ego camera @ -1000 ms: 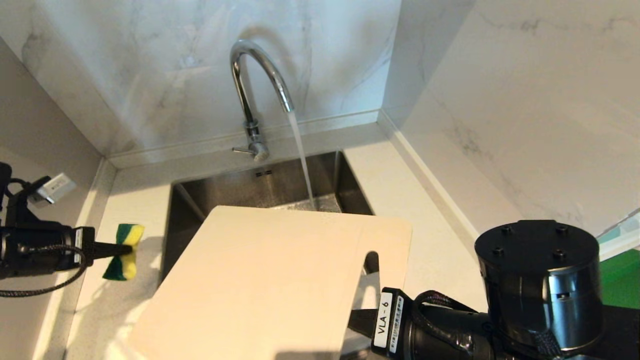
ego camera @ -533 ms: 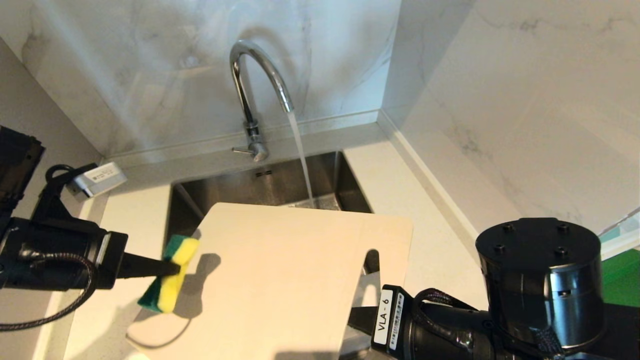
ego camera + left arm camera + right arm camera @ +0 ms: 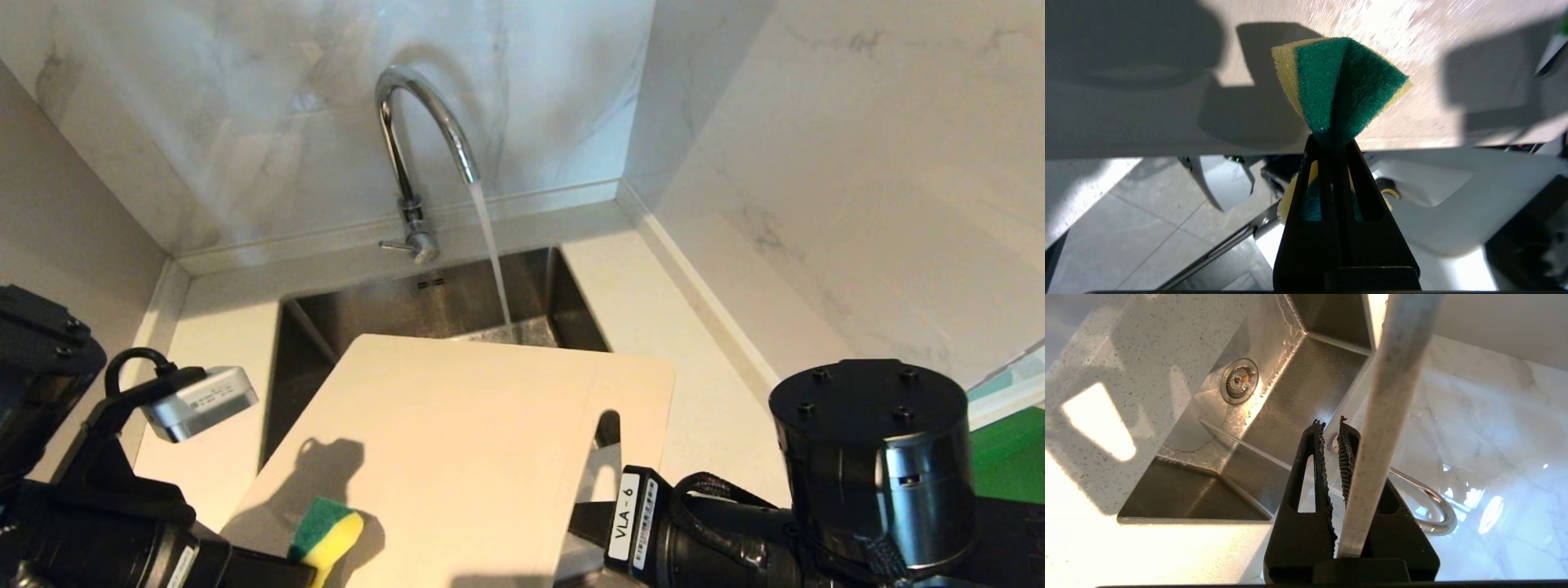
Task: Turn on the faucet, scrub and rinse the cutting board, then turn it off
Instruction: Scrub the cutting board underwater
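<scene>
1. Cutting board (image 3: 457,457) is clamped by its thin edge in my right gripper (image 3: 1331,428), near the handle slot, and held tilted over the sink (image 3: 457,306); in the right wrist view only its speckled edge (image 3: 1384,416) shows, hiding part of one finger.
2. My left gripper (image 3: 1331,143) is pinched tight on a green and yellow sponge (image 3: 1339,85), squeezed at its middle so it fans out beyond the fingertips.
3. In the head view the sponge (image 3: 326,531) sits on the board's near left corner, close to the picture's lower edge; my left fingers are mostly cut off there, and I cannot tell how firmly the sponge presses on the surface.
4. Beyond the board, the faucet (image 3: 416,139) stands behind the sink with water (image 3: 494,261) running from its spout; the stream drops out of sight behind the board's far edge, so where it lands is hidden.
5. Against a second ago: the sponge then hung over the counter (image 3: 220,327) left of the sink, clear of the board; it has since crossed onto the board and moved toward its near corner. The board, right gripper and running water look unchanged.
</scene>
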{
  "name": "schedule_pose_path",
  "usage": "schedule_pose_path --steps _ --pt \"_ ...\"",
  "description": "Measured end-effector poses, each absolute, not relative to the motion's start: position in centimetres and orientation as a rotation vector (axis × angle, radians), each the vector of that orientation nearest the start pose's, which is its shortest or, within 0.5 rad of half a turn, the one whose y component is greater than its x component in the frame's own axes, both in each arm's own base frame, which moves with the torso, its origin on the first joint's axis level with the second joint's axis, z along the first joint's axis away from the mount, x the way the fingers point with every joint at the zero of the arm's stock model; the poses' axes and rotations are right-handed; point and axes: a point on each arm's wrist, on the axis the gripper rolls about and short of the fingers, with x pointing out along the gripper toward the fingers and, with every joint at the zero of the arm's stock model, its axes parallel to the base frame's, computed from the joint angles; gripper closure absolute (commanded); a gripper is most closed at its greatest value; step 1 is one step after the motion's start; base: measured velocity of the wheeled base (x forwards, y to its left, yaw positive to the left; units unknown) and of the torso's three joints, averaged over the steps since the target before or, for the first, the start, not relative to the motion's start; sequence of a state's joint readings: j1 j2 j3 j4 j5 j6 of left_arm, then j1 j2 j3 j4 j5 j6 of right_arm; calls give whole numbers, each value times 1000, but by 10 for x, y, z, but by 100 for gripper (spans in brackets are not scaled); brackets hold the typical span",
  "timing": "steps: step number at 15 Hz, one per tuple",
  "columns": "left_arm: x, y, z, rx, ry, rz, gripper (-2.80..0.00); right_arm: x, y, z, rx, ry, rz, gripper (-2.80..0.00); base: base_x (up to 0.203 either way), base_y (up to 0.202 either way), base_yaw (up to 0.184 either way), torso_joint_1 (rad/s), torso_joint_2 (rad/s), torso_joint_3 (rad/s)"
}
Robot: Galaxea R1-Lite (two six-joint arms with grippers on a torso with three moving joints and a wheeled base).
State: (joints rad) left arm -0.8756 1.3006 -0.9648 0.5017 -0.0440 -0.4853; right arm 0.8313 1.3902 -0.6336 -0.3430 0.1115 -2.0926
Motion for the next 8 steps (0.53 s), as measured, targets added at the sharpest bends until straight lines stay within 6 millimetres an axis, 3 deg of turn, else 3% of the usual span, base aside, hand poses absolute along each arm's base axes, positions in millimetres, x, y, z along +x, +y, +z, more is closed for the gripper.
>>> schedule_pose_path --steps 3,8 --pt "110 -136 206 -31 1022 -613 0 146 163 189 -2025 -734 993 0 0 0 0 0 0 0" --pt "117 -140 168 30 950 -535 0 146 163 190 -2028 -728 987 0 0 0 0 0 0 0"
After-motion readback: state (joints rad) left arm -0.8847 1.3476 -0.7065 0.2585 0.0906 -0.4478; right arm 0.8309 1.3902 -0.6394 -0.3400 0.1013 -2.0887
